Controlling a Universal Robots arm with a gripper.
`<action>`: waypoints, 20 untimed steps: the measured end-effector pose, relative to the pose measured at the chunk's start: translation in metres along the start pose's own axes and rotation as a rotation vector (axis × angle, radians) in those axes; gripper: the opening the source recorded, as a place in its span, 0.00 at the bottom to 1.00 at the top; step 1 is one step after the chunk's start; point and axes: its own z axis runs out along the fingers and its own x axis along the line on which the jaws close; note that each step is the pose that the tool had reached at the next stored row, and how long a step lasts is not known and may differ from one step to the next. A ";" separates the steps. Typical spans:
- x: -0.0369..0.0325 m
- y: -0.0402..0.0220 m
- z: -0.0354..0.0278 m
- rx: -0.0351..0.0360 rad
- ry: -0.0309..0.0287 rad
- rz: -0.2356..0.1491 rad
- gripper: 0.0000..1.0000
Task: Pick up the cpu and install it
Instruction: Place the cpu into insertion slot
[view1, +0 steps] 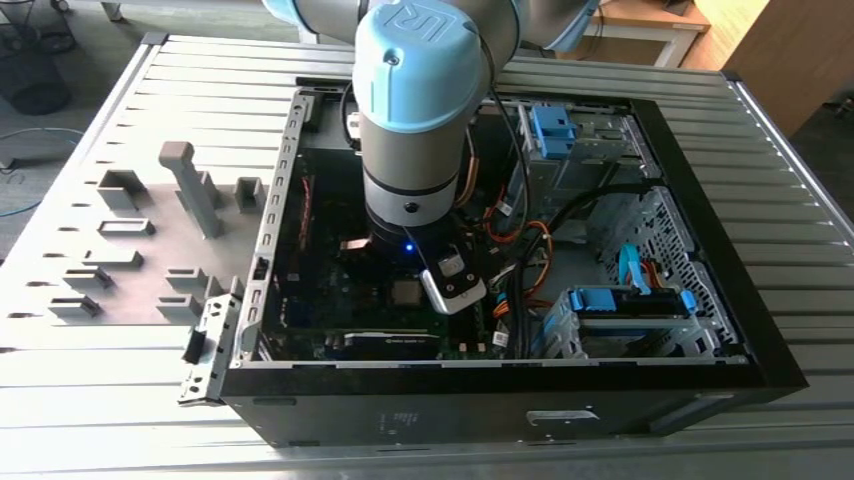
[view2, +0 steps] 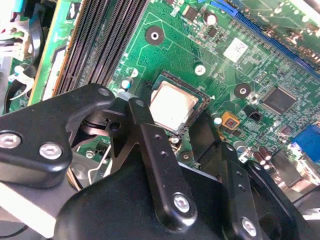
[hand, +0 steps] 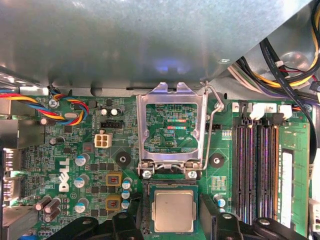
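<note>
The cpu (hand: 173, 210), a small square chip with a silver-grey top, lies flat in the socket of the green motherboard (hand: 75, 150). In the second wrist view the cpu (view2: 173, 105) fills the black socket frame. My gripper (hand: 172, 222) is open and straddles it, with one black finger (view2: 150, 145) on one side and the other finger (view2: 227, 165) on the opposite side. A small gap shows between each finger and the chip. The metal socket bracket (hand: 172, 95) stands tipped up and open beyond the socket, its wire lever (hand: 212, 125) raised beside it. In the exterior view the arm (view1: 414, 120) reaches down into the computer case (view1: 694, 330).
Memory slots (hand: 255, 165) run beside the socket. Coloured cable bundles (hand: 60, 107) and black cables (hand: 285, 75) lie near the board's edges. The case's metal wall (hand: 150, 45) rises just beyond the bracket. Grey holder frames (view1: 134, 260) sit on the slatted table (view1: 120, 410), at the exterior view's left.
</note>
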 end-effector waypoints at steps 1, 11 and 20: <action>0.0000 0.0000 0.0000 0.0000 0.0000 0.000 0.57; 0.0000 0.0000 0.0002 0.0001 0.0000 0.000 0.52; -0.0001 0.0001 -0.0005 -0.0009 -0.0006 0.000 0.52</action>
